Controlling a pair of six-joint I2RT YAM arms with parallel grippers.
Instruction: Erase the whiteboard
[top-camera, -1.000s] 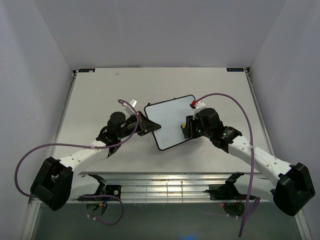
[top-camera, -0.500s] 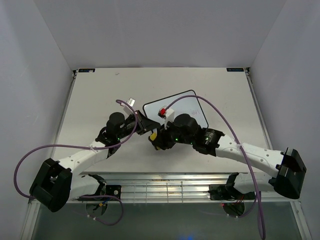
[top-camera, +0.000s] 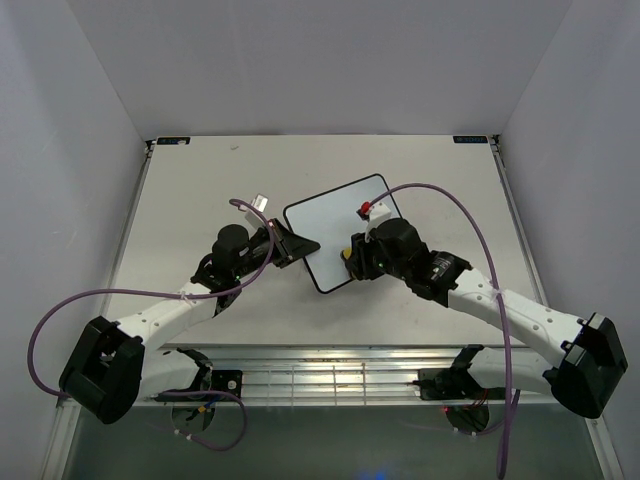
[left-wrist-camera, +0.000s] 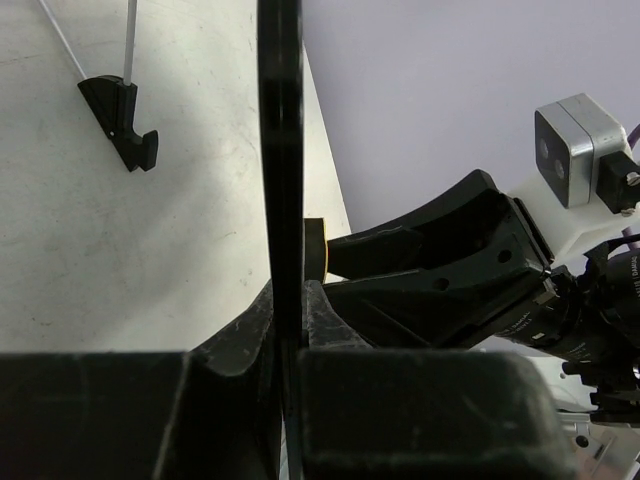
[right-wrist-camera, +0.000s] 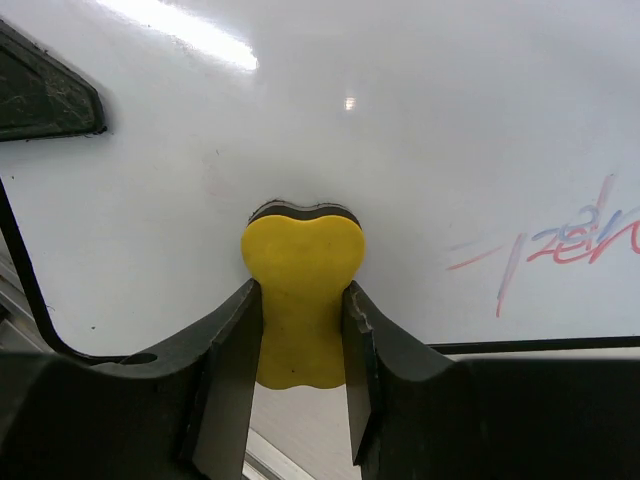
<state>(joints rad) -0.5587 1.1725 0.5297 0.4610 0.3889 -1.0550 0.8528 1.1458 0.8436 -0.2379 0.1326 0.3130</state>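
Observation:
The whiteboard (top-camera: 335, 225), white with a thin black frame, stands tilted at the table's middle. My left gripper (top-camera: 297, 245) is shut on its left edge; in the left wrist view the frame (left-wrist-camera: 280, 150) runs edge-on between my fingers. My right gripper (top-camera: 352, 256) is shut on a yellow eraser (right-wrist-camera: 300, 300) and presses it against the board's face (right-wrist-camera: 400, 120). Red and blue handwriting (right-wrist-camera: 560, 245) remains at the right of the eraser in the right wrist view. The eraser also shows in the top view (top-camera: 346, 254) and in the left wrist view (left-wrist-camera: 316, 248).
A black stand foot with thin wires (left-wrist-camera: 122, 110) rests on the table behind the board. Purple cables (top-camera: 450, 200) loop above both arms. The table's far edge (top-camera: 320, 137) and side walls bound the space.
My right gripper swept the eraser from the board's right side to its lower left, then back to the lower middle. The board shifted slightly. My left gripper kept its hold.

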